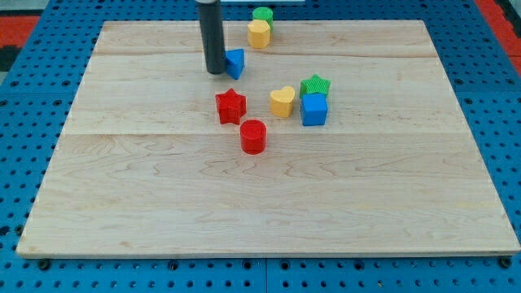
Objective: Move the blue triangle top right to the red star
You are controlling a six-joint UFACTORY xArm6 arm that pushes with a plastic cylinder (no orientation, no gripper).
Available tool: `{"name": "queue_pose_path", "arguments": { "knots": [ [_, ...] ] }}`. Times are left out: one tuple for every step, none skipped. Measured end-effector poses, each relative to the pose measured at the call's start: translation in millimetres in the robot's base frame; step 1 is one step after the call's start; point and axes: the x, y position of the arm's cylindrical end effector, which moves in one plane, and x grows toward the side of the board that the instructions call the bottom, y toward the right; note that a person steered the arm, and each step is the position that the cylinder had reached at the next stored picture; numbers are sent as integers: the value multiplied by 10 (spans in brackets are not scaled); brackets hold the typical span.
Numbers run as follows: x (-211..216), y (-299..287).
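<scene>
The blue triangle (236,63) lies near the view's top centre, partly hidden on its left by my rod. My tip (216,72) rests on the board right against the triangle's left side. The red star (230,107) sits below the triangle, a short gap apart, near the board's middle.
A red cylinder (253,136) sits just below and right of the star. A yellow heart (282,102), a green star (314,85) and a blue cube (313,110) cluster at the star's right. A yellow block (259,34) and a green block (262,15) stand at the wooden board's (122,203) top edge.
</scene>
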Motion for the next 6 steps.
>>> {"name": "queue_pose_path", "arguments": {
  "knots": [
    [-188, -395],
    [-41, 415],
    [633, 661],
    [249, 482],
    [-38, -175],
    [-202, 845]
  ]
}}
